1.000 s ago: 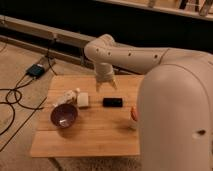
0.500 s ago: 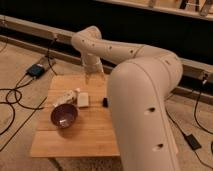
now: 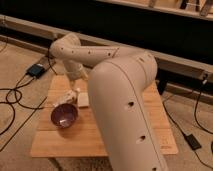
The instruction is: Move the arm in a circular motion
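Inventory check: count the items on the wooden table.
3: a purple bowl nearest the camera, a white block behind it, a pale crumpled item beside that, below the gripper. The arm may hide more.

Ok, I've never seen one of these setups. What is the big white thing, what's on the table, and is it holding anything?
The big cream-white tube is a robot arm, seen close up by one camera looking down. Where that camera is mounted isn't recorded. The arm bends at the upper left of the picture, then drops to its hand, which hangs over the far end of the wooden table. On the table lie a purple bowl, a small white box and a pale crumpled item. I can't make out anything held in the hand.
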`<state>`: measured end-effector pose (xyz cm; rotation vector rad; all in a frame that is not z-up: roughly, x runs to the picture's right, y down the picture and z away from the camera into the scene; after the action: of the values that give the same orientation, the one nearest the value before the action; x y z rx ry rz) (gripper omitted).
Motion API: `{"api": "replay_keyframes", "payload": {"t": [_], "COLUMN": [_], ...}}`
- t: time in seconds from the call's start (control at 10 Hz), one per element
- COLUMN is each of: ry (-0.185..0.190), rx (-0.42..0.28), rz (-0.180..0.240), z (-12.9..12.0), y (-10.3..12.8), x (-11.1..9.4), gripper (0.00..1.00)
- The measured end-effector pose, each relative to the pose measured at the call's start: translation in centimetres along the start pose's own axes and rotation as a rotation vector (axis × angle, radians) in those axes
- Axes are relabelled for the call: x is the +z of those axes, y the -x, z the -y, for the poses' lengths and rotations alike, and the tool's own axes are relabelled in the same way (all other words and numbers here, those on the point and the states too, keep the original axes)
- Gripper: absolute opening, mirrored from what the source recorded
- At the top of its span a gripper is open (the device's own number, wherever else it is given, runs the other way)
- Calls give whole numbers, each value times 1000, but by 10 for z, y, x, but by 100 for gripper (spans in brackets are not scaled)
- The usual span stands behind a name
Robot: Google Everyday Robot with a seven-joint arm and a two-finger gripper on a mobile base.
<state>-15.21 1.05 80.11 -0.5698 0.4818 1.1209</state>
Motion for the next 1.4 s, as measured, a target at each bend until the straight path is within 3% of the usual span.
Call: {"api": "replay_keyframes", "payload": {"t": [0.3,0.7,0.8,1.1,1.3,1.4], "ry": [58,121,126,123,111,104], "rx": [30,183,219,386,484,498], "rz": [-29,-55,-55,-37,4,23], "z": [-16,17,28,92,144,160], "y": [-43,-110,-121,-156,-155,-145], "x": [11,25,28,33,22,14], "gripper": [65,65,65,65,65,65]}}
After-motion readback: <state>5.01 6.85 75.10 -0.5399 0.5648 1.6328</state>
